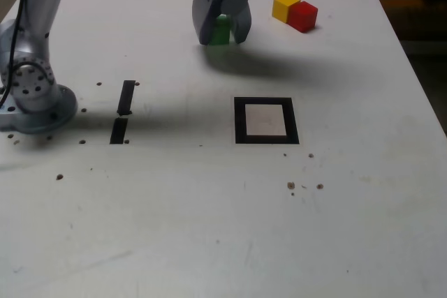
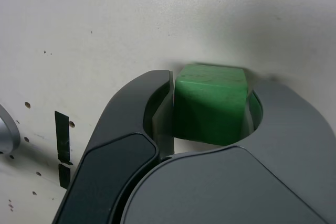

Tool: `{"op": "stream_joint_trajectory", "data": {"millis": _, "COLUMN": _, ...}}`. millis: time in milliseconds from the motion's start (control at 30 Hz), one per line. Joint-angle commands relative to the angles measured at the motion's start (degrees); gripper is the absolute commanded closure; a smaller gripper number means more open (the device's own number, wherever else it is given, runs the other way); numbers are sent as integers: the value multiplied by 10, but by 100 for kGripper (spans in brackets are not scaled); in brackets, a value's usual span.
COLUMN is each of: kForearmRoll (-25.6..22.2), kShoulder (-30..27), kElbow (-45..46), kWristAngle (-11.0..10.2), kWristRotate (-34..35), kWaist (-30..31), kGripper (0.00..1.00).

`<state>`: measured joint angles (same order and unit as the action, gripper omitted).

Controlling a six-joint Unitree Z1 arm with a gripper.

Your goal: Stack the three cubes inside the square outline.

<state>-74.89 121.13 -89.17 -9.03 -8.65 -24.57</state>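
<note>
Your worktop fills most of the exterior view, pale and speckled with small dark marks. Its long right edge slants from the top down to the right side of that view, and the surface drops away beyond it.

Your arm's base stands at the exterior view's left, well apart from that long edge. Your gripper is near the top, a little left of the cube pair. You have it clamped on the green cube, one finger on either side. You cannot tell from here whether the cube's underside touches the worktop.

The square outline, black with a white middle, lies below and right of the gripper in the exterior view. You have a broad stretch of worktop between it and the long edge, and more on the side toward the bottom.

The yellow cube and red cube sit touching, right of the gripper; red is the one nearer the long edge. You have worktop between the pair and the gripper, and a band between red and that edge.

Two short black strips lie end to end between the base and the outline.
</note>
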Motion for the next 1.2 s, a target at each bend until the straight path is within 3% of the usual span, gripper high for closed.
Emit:
{"op": "stream_joint_trajectory", "data": {"millis": 0, "kForearmRoll": 3, "kShoulder": 4, "kElbow": 4, "kWristAngle": 4, "kWristRotate": 0, "kWaist": -3, "kGripper": 44}}
{"op": "stream_joint_trajectory", "data": {"millis": 167, "kForearmRoll": 16, "kShoulder": 4, "kElbow": 7, "kWristAngle": 6, "kWristRotate": -3, "kWaist": -3, "kGripper": 17}}
{"op": "stream_joint_trajectory", "data": {"millis": 300, "kForearmRoll": 15, "kShoulder": 0, "kElbow": 3, "kWristAngle": 3, "kWristRotate": -5, "kWaist": -3, "kGripper": 10}}
{"op": "stream_joint_trajectory", "data": {"millis": 500, "kForearmRoll": -13, "kShoulder": -13, "kElbow": -44, "kWristAngle": -9, "kWristRotate": 6, "kWaist": 9, "kGripper": 7}}
{"op": "stream_joint_trajectory", "data": {"millis": 733, "kForearmRoll": -76, "kShoulder": 21, "kElbow": -236, "kWristAngle": -27, "kWristRotate": 21, "kWaist": 45, "kGripper": 7}}
{"op": "stream_joint_trajectory", "data": {"millis": 933, "kForearmRoll": -131, "kShoulder": 91, "kElbow": -370, "kWristAngle": -24, "kWristRotate": 79, "kWaist": 52, "kGripper": 8}}
{"op": "stream_joint_trajectory", "data": {"millis": 1167, "kForearmRoll": -167, "kShoulder": 156, "kElbow": -464, "kWristAngle": -4, "kWristRotate": 138, "kWaist": 52, "kGripper": 8}}
